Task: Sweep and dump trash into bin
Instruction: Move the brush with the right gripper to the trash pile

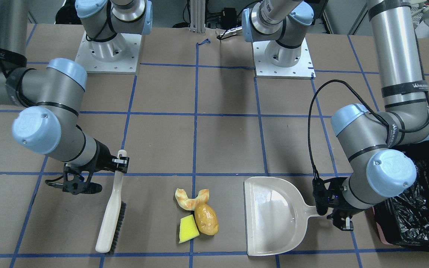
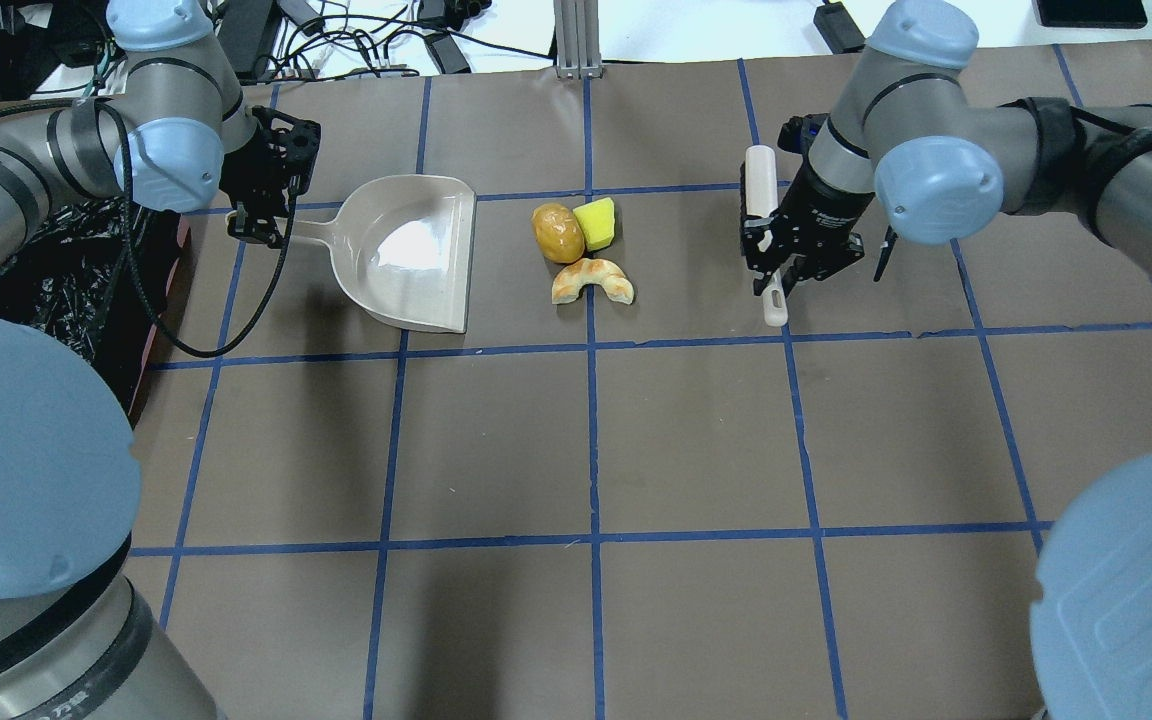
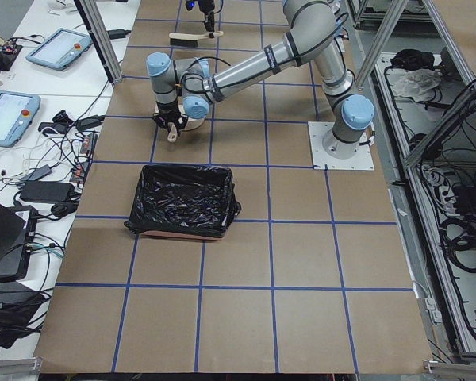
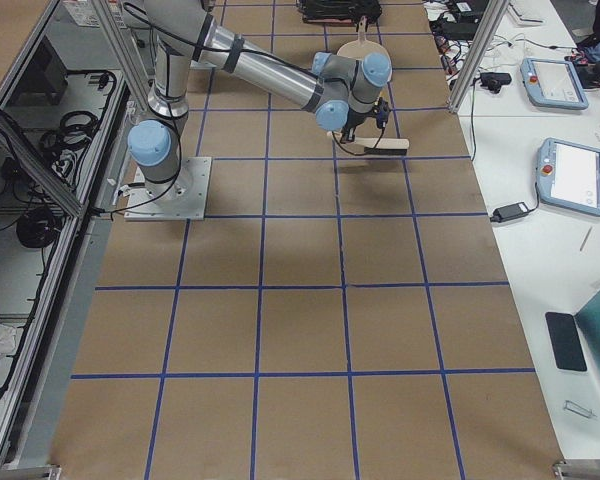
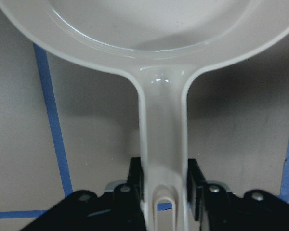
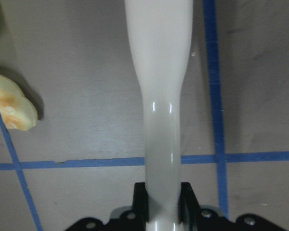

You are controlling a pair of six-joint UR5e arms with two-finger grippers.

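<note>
Gripping dustpan handle (image 5: 162, 144), left hand (image 5: 164, 185) seemingly low

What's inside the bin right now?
In the left side view, only the crinkly black bag lining the bin shows. No trash is visible in it, though its creases could hide something small. The croissant, potato and sponge lie on the table.
</note>
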